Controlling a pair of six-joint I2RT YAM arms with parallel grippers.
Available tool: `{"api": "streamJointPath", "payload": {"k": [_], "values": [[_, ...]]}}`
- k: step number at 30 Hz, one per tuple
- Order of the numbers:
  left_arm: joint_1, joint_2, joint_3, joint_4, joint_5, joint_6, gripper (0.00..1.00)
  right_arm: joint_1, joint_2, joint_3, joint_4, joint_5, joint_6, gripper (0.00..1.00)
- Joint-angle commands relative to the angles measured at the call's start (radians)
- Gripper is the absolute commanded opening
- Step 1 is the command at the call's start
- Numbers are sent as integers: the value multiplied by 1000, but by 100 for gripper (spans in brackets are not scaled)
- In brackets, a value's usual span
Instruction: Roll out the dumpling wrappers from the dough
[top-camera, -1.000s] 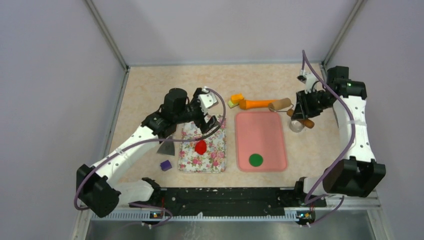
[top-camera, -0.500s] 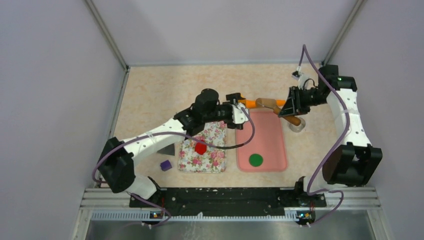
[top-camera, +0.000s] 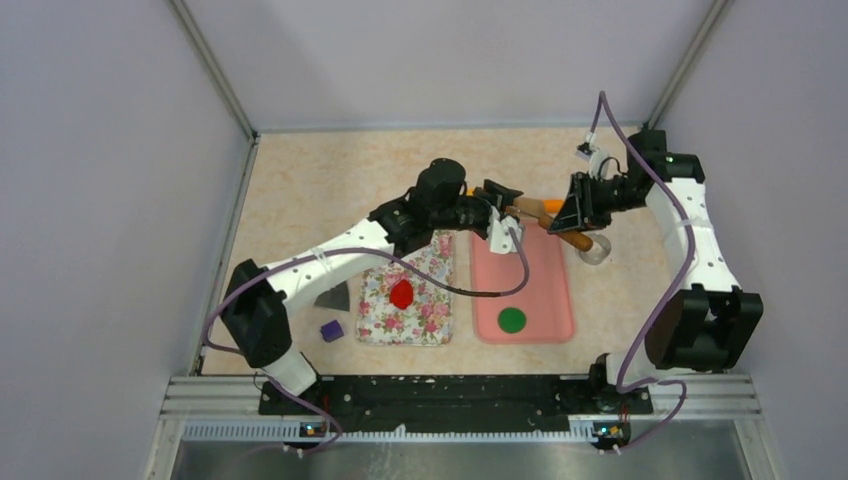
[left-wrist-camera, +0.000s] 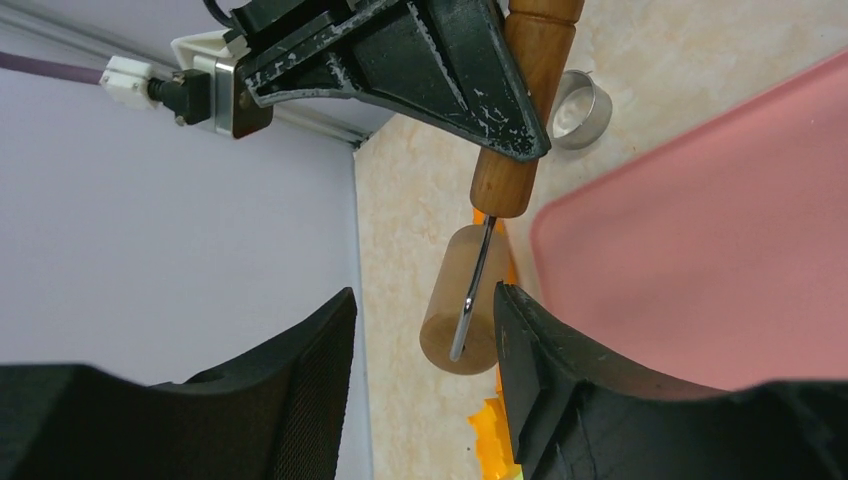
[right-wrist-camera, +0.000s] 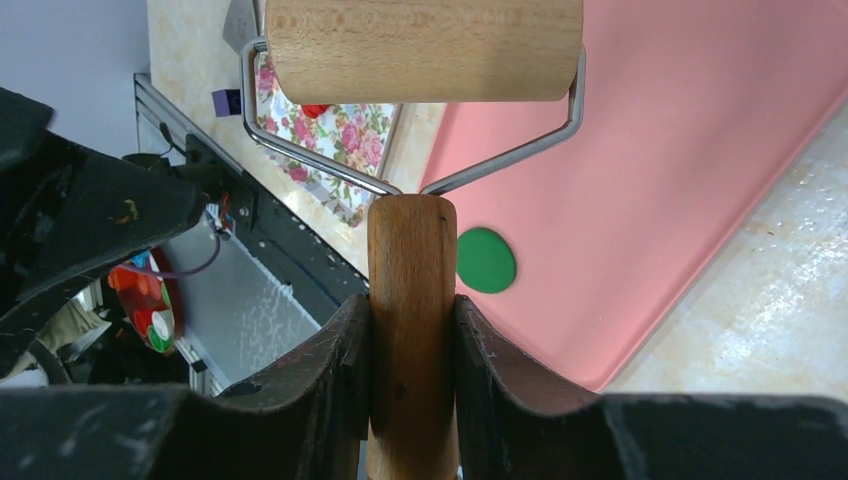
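Far L on table (top-camera: 300, 190): purple cube (top-camera: 331, 329), grey scraper (top-camera: 332, 296) just behind it. Next, floral cloth (top-camera: 425, 310) w/ red dough lump (top-camera: 402, 293) on it. L hand (left-wrist-camera: 424, 310) over pink tray (top-camera: 545, 290) far edge, fingers open short of rolling pin (left-wrist-camera: 445, 300) barrel, not clamped on it. Green wrapper disc (top-camera: 512, 319) flat on tray, near its front edge. R hand (right-wrist-camera: 412, 310) pinching pin's wooden handle, pin raised above tray. Metal ring cutter (top-camera: 595, 250) on table just R of tray.
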Motion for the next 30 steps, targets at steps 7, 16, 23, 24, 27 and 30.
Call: {"api": "streamJointPath", "payload": {"k": [7, 16, 23, 24, 27, 30], "values": [[-33, 130, 159, -126, -38, 49, 52, 29, -18, 13, 50, -49, 37, 0], [-45, 217, 242, -144, -143, 51, 43, 30, -22, 5, 58, -53, 53, 0], [-52, 275, 281, -173, -176, 101, 31, 33, -20, 5, 61, -62, 61, 0], [-52, 281, 284, -173, -176, 108, 26, 34, -21, 4, 61, -61, 61, 0], [-53, 292, 288, -173, -172, 120, 8, 33, -24, -1, 63, -58, 63, 0], [-51, 291, 287, -180, -165, 105, 0, 33, -22, -5, 63, -53, 67, 0]]}}
